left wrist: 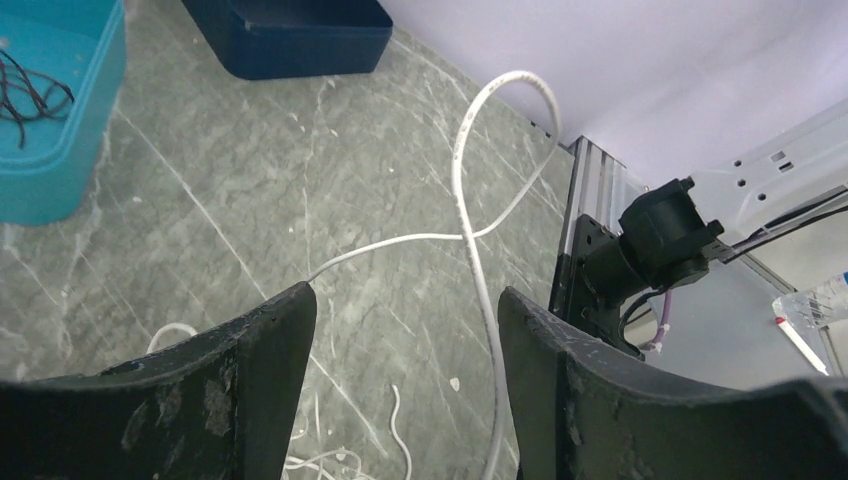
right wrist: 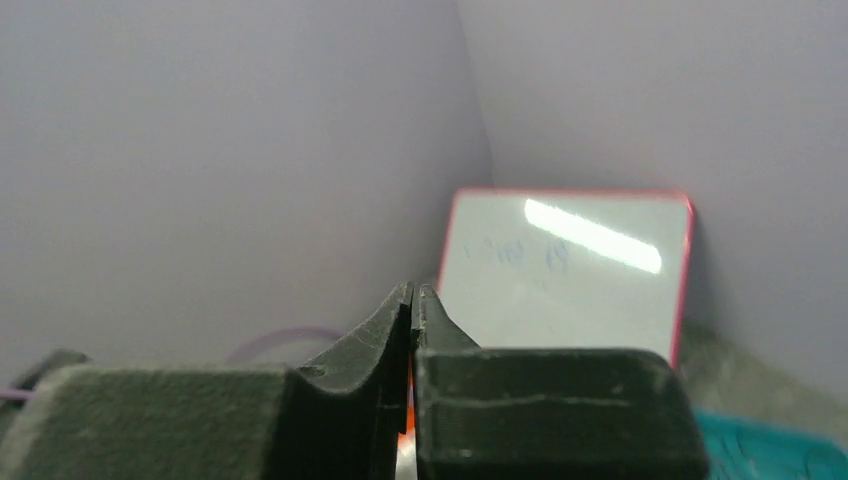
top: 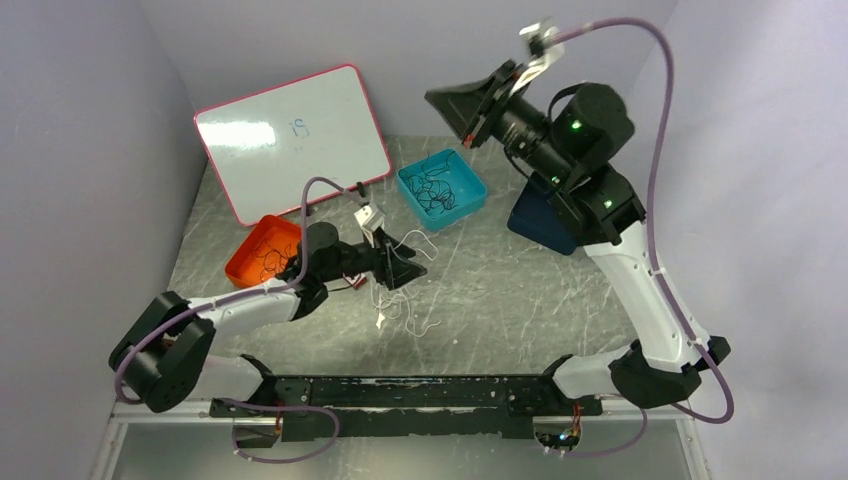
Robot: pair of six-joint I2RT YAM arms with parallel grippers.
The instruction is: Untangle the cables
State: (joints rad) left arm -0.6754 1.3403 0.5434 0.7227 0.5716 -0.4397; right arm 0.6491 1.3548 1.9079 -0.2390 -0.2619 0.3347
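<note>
Hovering over the bench, the left fingers stand spread above a looping white cable; the right fingers, raised at one o'clock, are pressed together; black cables lie in the teal tray at twelve o'clock.

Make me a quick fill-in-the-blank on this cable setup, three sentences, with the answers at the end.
1. The left pincer is ___ above a white cable.
2. The right pincer is ___, up in the air.
3. The cables in the teal tray are ___.
Missing words: open, shut, black.
</note>
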